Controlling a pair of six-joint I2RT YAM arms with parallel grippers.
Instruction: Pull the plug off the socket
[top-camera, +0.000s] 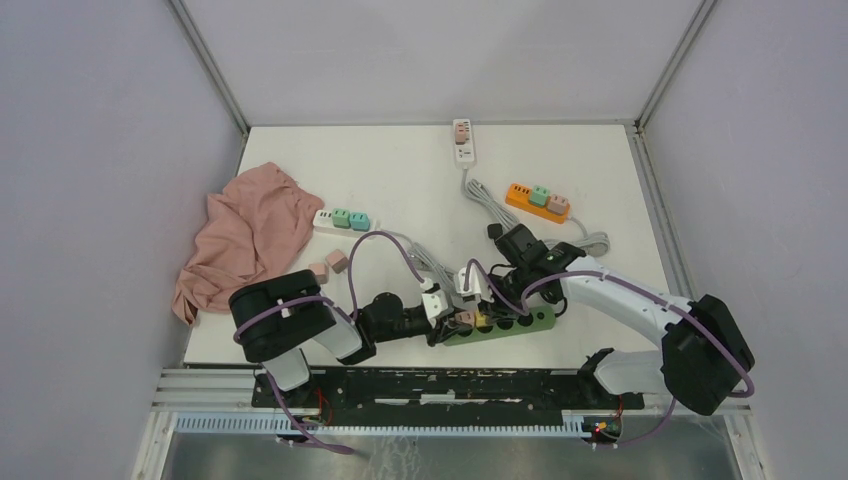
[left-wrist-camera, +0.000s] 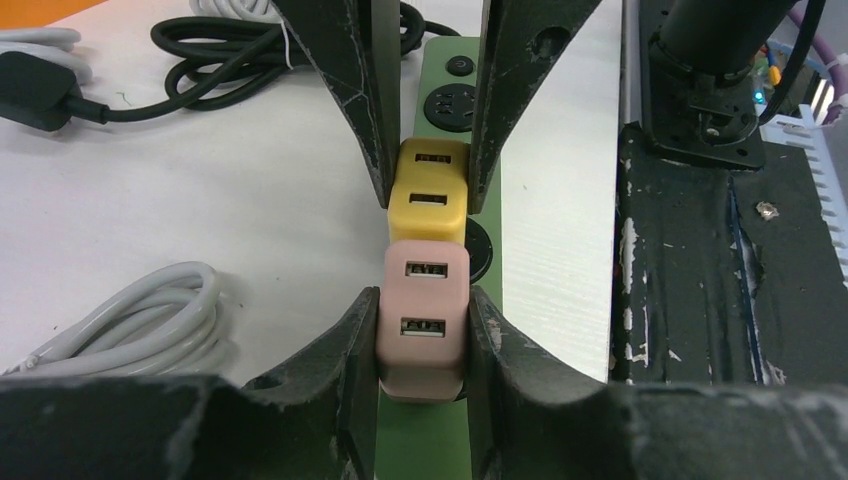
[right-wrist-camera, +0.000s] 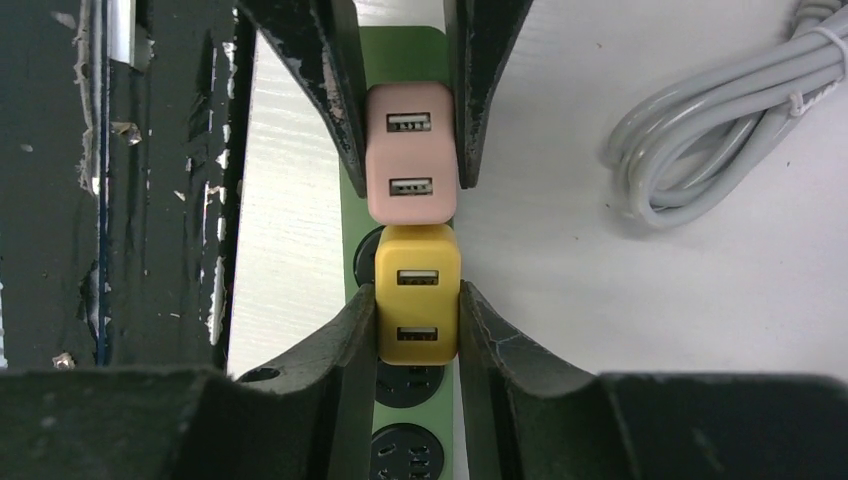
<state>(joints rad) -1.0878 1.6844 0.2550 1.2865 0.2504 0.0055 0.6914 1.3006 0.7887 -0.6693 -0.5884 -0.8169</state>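
A green socket strip (top-camera: 520, 322) lies near the table's front edge with a pink plug (left-wrist-camera: 425, 320) and a yellow plug (left-wrist-camera: 430, 190) standing on it side by side, touching. My left gripper (left-wrist-camera: 424, 300) is shut on the pink plug, one finger pressed on each flank. My right gripper (right-wrist-camera: 417, 295) is shut on the yellow plug (right-wrist-camera: 418, 300) the same way. The two grippers face each other over the strip (left-wrist-camera: 425, 445). In the right wrist view the pink plug (right-wrist-camera: 410, 150) sits between the left fingers (right-wrist-camera: 325, 80). Empty round sockets (right-wrist-camera: 408, 455) show under the right gripper.
A coiled grey cable (left-wrist-camera: 150, 315) and a black cable (left-wrist-camera: 200, 50) lie beside the strip. The black base rail (left-wrist-camera: 700, 250) runs along its near side. Further back are a white strip with teal plugs (top-camera: 340, 220), an orange strip (top-camera: 537, 200), another white strip (top-camera: 463, 140), loose pink plugs (top-camera: 328, 265) and a pink cloth (top-camera: 245, 235).
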